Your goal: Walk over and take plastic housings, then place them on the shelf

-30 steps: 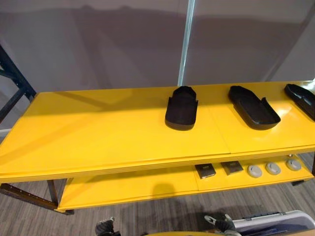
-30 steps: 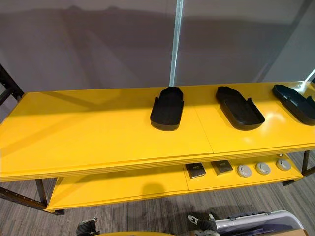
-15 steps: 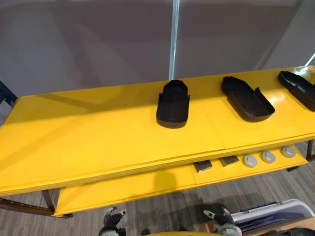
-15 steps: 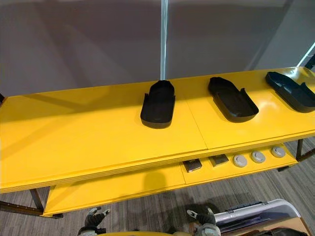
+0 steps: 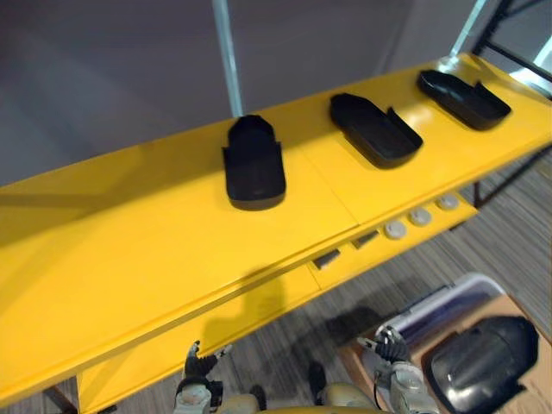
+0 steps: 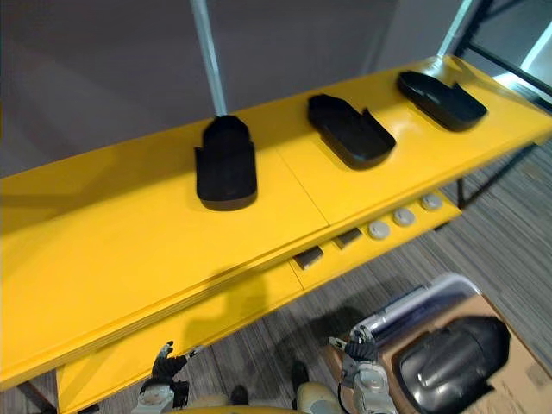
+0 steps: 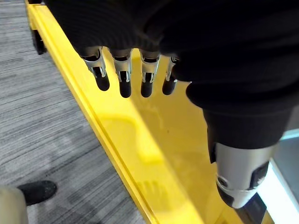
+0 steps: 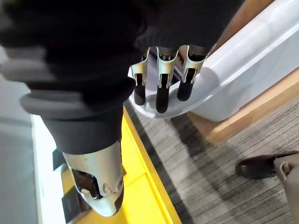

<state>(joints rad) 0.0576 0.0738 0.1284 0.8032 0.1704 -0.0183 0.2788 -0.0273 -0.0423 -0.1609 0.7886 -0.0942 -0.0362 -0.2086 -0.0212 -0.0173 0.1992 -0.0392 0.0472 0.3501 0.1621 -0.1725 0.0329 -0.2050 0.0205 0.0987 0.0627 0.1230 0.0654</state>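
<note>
Currently three black scoop-shaped plastic housings (image 5: 254, 166) sit on the smooth yellow shelf (image 5: 121, 233); my left hand (image 7: 124, 77) and right hand (image 8: 162, 91) hang slack-fingered, empty.

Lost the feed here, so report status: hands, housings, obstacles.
Left hand open, empty; right hand open, empty. Three black housings lie on yellow shelf top. Dark shell on cardboard in white bin, near right hand. No obstacle seen.

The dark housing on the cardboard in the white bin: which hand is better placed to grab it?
Probably the right hand: it hangs open close to the bin and the housing; the left hand hangs farther off.
</note>
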